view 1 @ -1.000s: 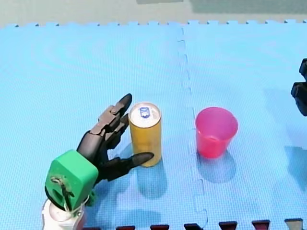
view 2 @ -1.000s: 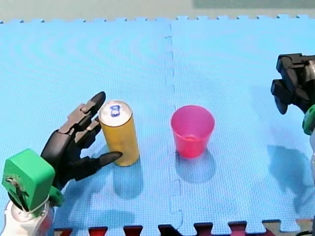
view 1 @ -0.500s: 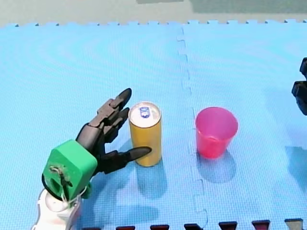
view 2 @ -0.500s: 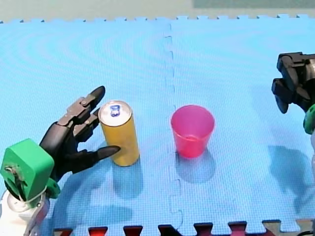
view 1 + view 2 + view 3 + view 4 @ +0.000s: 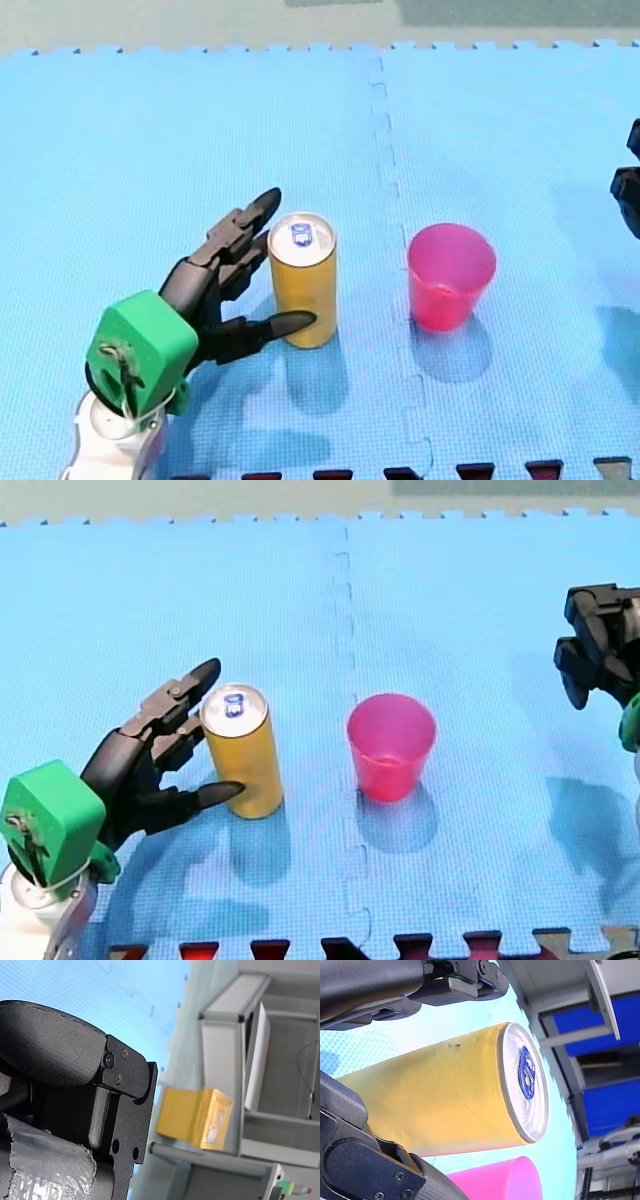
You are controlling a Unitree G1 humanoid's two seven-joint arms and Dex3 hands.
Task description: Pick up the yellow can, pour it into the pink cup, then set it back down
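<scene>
The upright yellow metal can is seen standing on the blue foam mat between the spread, unclosed fingers of the left hand, with the pink plastic cup near its far side and the right hand curled, empty, well beyond.

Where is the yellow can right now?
In the head views the yellow can stands upright on the mat left of the pink cup, between thumb and fingers of the left hand; the right hand is at the mat's right edge.
</scene>
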